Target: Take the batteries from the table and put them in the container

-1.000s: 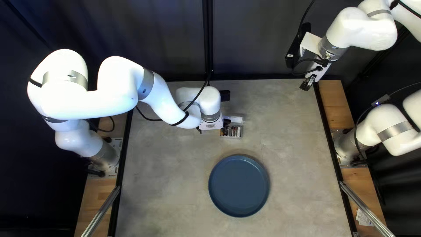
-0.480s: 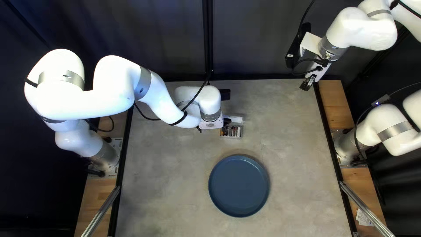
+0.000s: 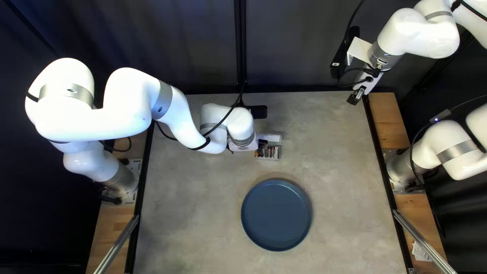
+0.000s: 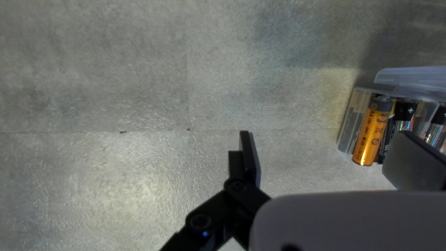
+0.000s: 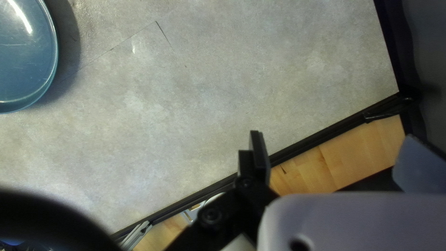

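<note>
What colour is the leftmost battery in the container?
The battery is orange with a dark end; it shows best in the left wrist view.

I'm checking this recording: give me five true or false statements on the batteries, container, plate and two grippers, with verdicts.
1. The left gripper is clamped on the orange battery. False: its fingers stand apart, gripping nothing.
2. Several batteries are in the clear container. True.
3. The container stands on the round blue plate. False: it is on the table, apart from the plate.
4. The right gripper has its fingers apart. True.
5. The plate lies closer to the table's near edge than the container does. True.
</note>
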`<action>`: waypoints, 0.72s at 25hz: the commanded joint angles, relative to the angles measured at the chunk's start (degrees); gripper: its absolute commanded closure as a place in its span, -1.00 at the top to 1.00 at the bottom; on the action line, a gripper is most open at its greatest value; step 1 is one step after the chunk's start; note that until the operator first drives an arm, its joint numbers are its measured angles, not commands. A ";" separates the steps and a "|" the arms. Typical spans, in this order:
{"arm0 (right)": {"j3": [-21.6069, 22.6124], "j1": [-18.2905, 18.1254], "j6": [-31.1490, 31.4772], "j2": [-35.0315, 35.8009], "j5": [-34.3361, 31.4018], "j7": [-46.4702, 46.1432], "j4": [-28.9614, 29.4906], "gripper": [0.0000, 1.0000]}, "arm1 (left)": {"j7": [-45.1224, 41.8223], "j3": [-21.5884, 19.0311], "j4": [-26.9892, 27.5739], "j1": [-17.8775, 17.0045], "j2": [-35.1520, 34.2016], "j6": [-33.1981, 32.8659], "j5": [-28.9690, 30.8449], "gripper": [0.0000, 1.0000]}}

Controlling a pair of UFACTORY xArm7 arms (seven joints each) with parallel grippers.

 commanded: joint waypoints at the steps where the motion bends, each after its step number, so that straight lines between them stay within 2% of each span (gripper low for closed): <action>1: 0.00 0.00 0.00 0.00 0.00 0.00 0.00 1.00 | -0.09 0.39 -0.02 0.02 0.55 -0.54 0.89 1.00; 8: 0.00 0.00 0.00 0.00 0.00 0.00 0.00 1.00 | 0.05 0.55 0.34 0.09 1.78 -1.25 1.28 1.00; 18: 0.00 0.00 0.00 0.00 0.00 0.00 0.00 1.00 | -2.10 0.45 -1.01 -1.25 -1.90 0.72 2.93 1.00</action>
